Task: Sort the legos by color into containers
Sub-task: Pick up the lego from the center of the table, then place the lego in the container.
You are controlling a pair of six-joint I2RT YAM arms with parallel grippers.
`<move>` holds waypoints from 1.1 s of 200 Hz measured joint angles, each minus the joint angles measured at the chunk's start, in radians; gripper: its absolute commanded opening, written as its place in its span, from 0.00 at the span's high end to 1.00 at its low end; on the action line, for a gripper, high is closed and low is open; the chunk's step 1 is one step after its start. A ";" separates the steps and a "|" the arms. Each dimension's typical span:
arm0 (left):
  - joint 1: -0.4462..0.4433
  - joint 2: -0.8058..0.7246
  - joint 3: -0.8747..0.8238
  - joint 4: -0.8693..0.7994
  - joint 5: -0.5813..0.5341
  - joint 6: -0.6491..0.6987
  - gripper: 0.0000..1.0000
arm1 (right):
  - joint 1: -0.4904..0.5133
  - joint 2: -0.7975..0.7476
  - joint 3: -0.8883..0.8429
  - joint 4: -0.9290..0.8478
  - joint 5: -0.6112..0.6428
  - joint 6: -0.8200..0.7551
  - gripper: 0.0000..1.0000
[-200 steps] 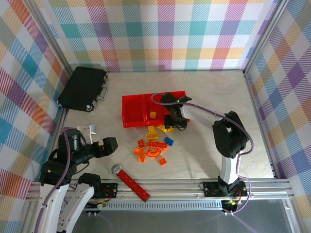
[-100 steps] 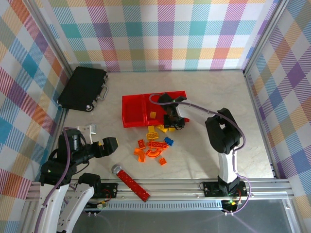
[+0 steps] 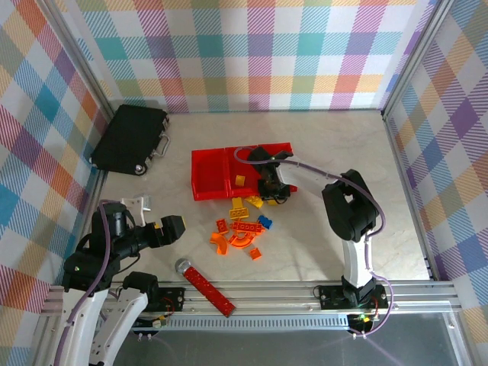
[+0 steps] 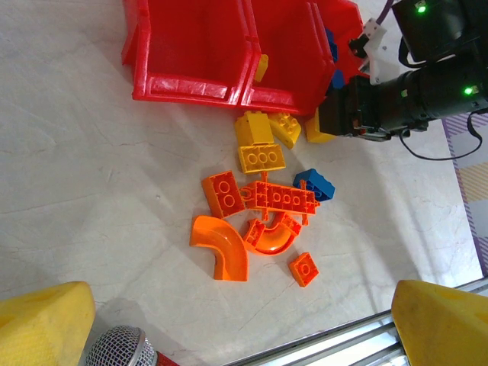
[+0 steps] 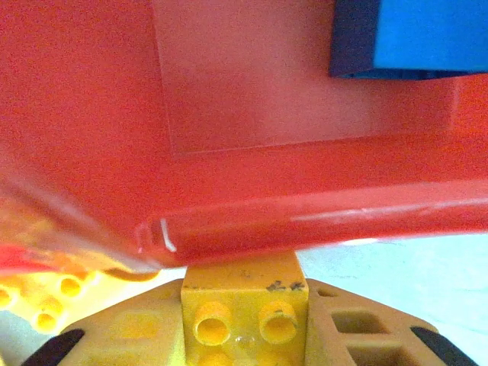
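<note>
Yellow lego (image 5: 244,301) sits pinched between the right gripper (image 3: 274,191) jaws, with the wall of the red containers (image 5: 252,114) directly ahead. Left gripper (image 4: 244,332) jaws stand fully spread, holding nothing; loose legos (image 4: 259,200) lie ahead of them, well apart.

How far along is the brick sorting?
Barely started. Done: one yellow piece and some blue pieces sit in the bins. In hand: the right fingers grip a yellow brick by the bins. Left: the orange pieces, other yellow bricks and a blue brick lie on the table.
</note>
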 measured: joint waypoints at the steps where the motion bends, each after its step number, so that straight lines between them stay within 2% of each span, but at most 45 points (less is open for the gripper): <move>1: 0.000 0.000 0.000 0.000 0.000 0.000 0.00 | 0.000 -0.003 0.000 -0.001 0.000 0.000 0.77; 54: 0.000 0.000 0.000 0.000 0.000 0.000 0.00 | 0.028 -0.175 0.011 -0.037 0.000 -0.027 0.77; 98: 0.000 0.000 0.000 0.000 0.000 0.000 0.00 | 0.075 -0.178 0.201 -0.075 -0.010 -0.075 0.75; 138: 0.000 -0.004 0.000 0.000 -0.005 0.000 0.00 | 0.084 -0.071 0.361 -0.069 -0.031 -0.131 0.75; 189: 0.000 -0.011 0.000 0.000 -0.008 0.000 0.00 | 0.083 0.193 0.614 -0.083 -0.044 -0.213 0.75; 220: -0.001 -0.011 0.000 0.000 -0.008 0.000 0.00 | 0.083 0.278 0.703 -0.108 -0.035 -0.233 0.75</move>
